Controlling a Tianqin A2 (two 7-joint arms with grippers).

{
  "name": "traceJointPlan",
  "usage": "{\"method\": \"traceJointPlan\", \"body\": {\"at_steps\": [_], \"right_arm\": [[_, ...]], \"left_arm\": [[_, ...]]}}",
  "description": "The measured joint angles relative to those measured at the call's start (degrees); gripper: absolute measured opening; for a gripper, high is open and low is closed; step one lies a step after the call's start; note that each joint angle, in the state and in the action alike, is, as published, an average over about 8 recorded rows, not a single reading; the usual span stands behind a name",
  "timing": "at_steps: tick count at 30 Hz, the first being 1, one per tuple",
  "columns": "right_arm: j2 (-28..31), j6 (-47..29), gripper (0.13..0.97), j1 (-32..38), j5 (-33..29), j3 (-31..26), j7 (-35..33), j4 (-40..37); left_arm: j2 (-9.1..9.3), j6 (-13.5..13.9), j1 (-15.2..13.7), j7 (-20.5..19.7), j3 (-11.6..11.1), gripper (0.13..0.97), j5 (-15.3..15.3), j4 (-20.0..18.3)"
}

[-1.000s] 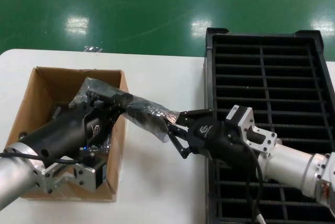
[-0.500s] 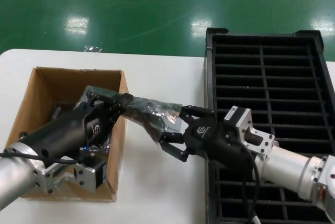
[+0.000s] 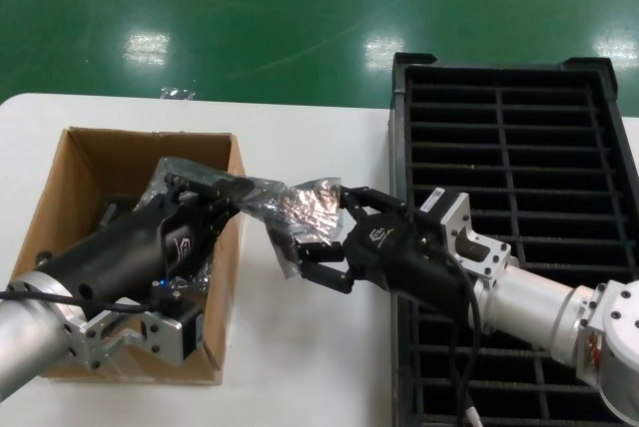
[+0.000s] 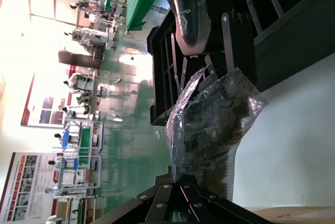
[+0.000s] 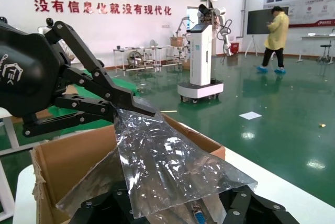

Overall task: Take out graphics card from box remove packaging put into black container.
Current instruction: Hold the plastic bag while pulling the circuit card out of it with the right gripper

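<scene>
Only from right wrist: graphics card (image 5: 198,216) port beneath packaging (image 5: 167,166).

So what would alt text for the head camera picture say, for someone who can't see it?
Two robot grippers are at a crinkly silvery bag above a white table: the left gripper holding it over an open cardboard box, the right gripper open at the bag's loose end, beside a slatted black crate. Green floor lies behind.

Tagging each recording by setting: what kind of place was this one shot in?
Probably a robotics lab or demo hall in an industrial building: glossy green floor, another wheeled robot standing in the open hall, and a white worktable with a slotted black container for parts.
</scene>
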Motion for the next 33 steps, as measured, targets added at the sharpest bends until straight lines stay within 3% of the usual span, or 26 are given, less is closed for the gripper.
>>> {"method": "traceJointPlan", "body": {"at_steps": [6,15,23,33], "right_arm": [[-0.5,-0.2,0.515,0.5,0.4,0.2,-0.1,-0.9],[-0.8,0.0,0.43,0.6,0.6,0.3,0.3,-0.9],[-0.5,0.4,0.286,0.1,0.9,1.0,0.1,0.0],[3.3,1.3,0.191,-2.5,0.6,1.6,3.7,8.0]], "left_arm": [[0.0,0.0,0.0,0.0,0.0,0.139,0.0,0.0],[0.0,0.0,0.0,0.0,0.0,0.139,0.0,0.0],[0.0,0.0,0.0,0.0,0.0,0.139,0.0,0.0],[0.0,0.0,0.0,0.0,0.0,0.139,0.0,0.0]]}}
